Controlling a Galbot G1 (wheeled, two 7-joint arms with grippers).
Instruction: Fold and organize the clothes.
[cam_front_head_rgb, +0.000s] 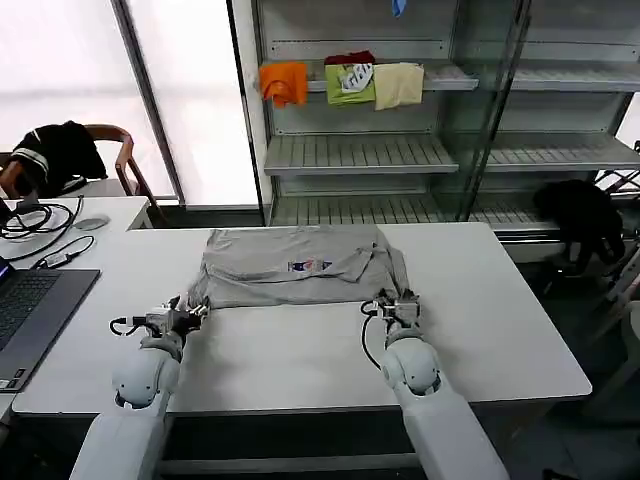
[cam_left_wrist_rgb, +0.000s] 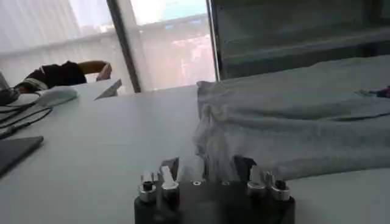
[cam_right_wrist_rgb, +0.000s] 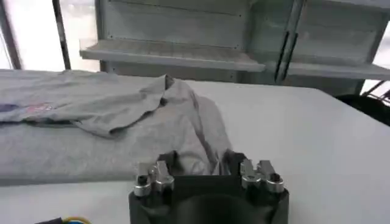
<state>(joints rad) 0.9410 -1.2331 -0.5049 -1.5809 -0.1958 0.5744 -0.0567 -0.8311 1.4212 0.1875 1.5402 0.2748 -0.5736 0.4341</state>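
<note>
Both grippers (cam_front_head_rgb: 196, 312) (cam_front_head_rgb: 403, 303) pinching T-shirt (cam_front_head_rgb: 290, 265) hem

Head high, wrists low — sharing T-shirt (cam_front_head_rgb: 295, 262)

A light grey short-sleeved T-shirt (cam_front_head_rgb: 300, 265) lies spread on the white tabletop (cam_front_head_rgb: 500, 330), partly folded, with its sleeves turned in over the body. A small multicoloured rectangular print faces up near its middle. Its near edge is bunched at both corners.

Bright window (cam_front_head_rgb: 60, 80) backlight; soft shadows, slightly hazy wrist views.
</note>
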